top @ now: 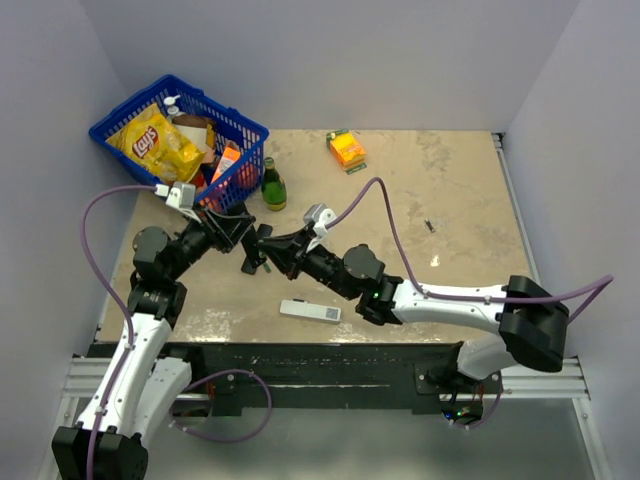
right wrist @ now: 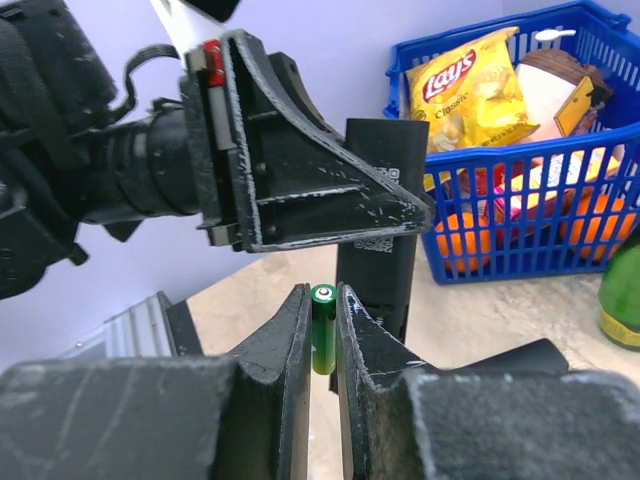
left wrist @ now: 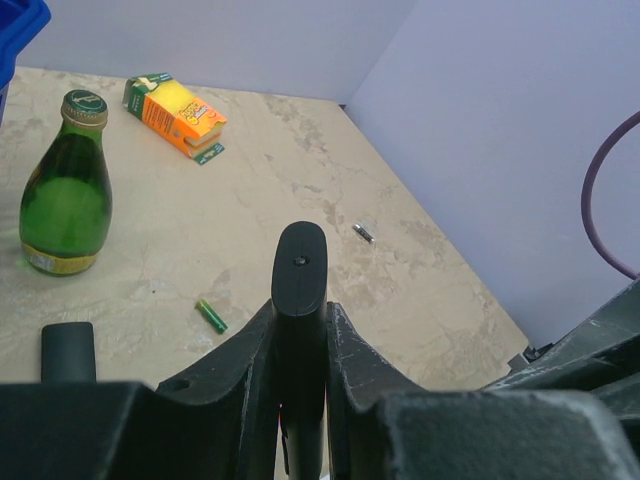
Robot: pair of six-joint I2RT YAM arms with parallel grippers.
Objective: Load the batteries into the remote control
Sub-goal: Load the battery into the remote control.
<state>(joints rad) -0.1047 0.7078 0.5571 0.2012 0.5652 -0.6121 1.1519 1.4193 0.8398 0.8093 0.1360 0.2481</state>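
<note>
Two hands meet over the table (left wrist: 300,160). The left hand (left wrist: 300,318) is clamped on the remote control (left wrist: 300,262), and the right hand (right wrist: 321,300) pinches one green battery (right wrist: 322,335) just beside it. A second battery (left wrist: 211,315) lies on the table near the green bottle (left wrist: 65,190). The step looks like insertion. The right hand should line the cell up with the compartment, which cannot be made out here, mind polarity, and press gently against the left hand's firm hold.

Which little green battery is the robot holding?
The battery standing upright, pinched in the right gripper. The other battery lies flat on the table, untouched.
</note>
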